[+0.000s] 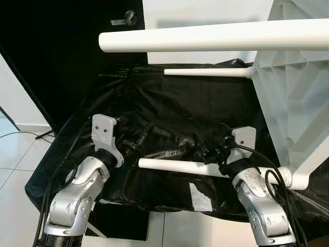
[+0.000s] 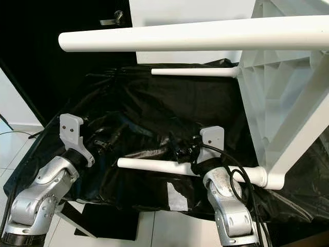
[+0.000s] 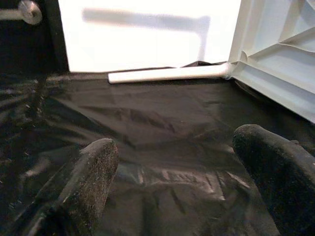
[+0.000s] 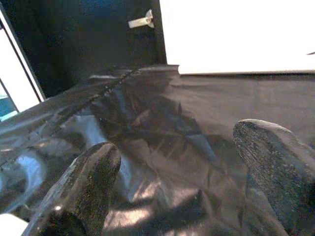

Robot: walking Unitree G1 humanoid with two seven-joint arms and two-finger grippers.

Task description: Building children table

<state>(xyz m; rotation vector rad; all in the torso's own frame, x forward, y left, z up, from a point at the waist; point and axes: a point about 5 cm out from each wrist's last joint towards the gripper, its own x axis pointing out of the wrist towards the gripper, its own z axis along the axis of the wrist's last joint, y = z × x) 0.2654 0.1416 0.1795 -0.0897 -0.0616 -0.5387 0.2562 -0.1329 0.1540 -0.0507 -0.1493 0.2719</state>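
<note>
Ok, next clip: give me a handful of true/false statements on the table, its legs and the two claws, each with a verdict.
1. The white plastic children's table lies on its side, ribbed underside facing the robot. True.
2. It rests on a bare wooden floor. False: it sits on a crinkled black plastic sheet.
3. The left claw is open, with nothing between its fingers. True.
4. The right claw is shut on a white round table leg. False: it is open above the black sheet, holding nothing.
5. The nearest white leg lies beneath the right arm. True.
6. The door behind is white. False: the door is black with a metal handle.
</note>
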